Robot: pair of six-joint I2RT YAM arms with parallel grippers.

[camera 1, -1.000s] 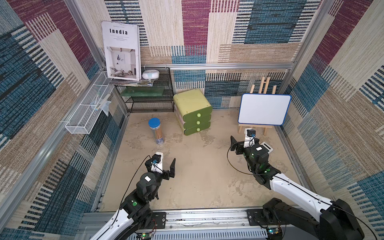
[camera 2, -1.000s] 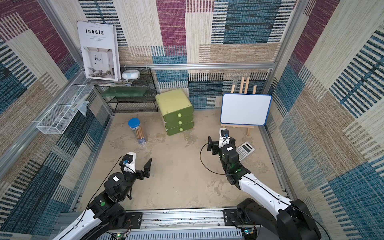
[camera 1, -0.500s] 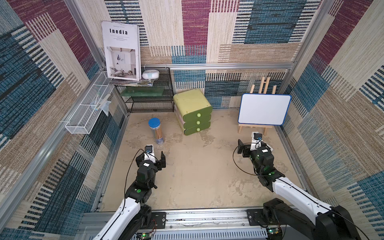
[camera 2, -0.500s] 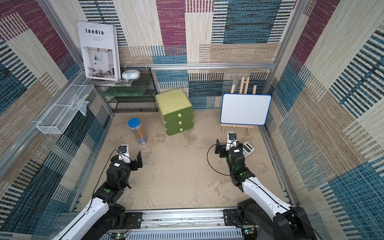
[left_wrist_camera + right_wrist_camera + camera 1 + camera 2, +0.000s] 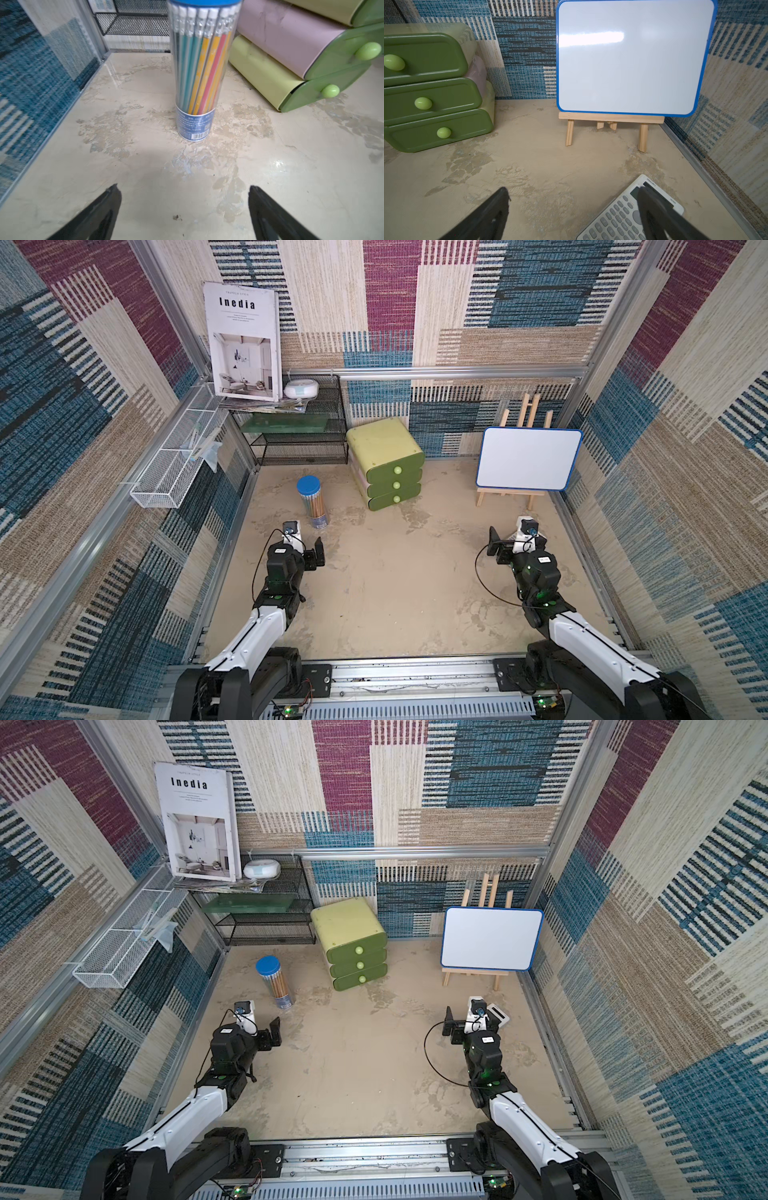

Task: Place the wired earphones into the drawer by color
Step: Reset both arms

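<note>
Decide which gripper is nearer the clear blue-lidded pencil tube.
Left. The left gripper sits just short of the tube; the right gripper is far across the table, near the blue-framed whiteboard.

Both top views look steeply down from high above the near edge of the tabletop (image 5: 395, 593), facing the back wall. They sit far enough away to take in both arms and the whole scene. The left wrist view sits low and close behind the left claw (image 5: 184, 188), facing the pencil tube (image 5: 199, 83) and the drawer unit (image 5: 291, 62). The right wrist view, equally low behind the right claw (image 5: 573, 190), faces the whiteboard (image 5: 631, 58) across a calculator (image 5: 616, 218). Both wrist views share the drawer unit.
</note>
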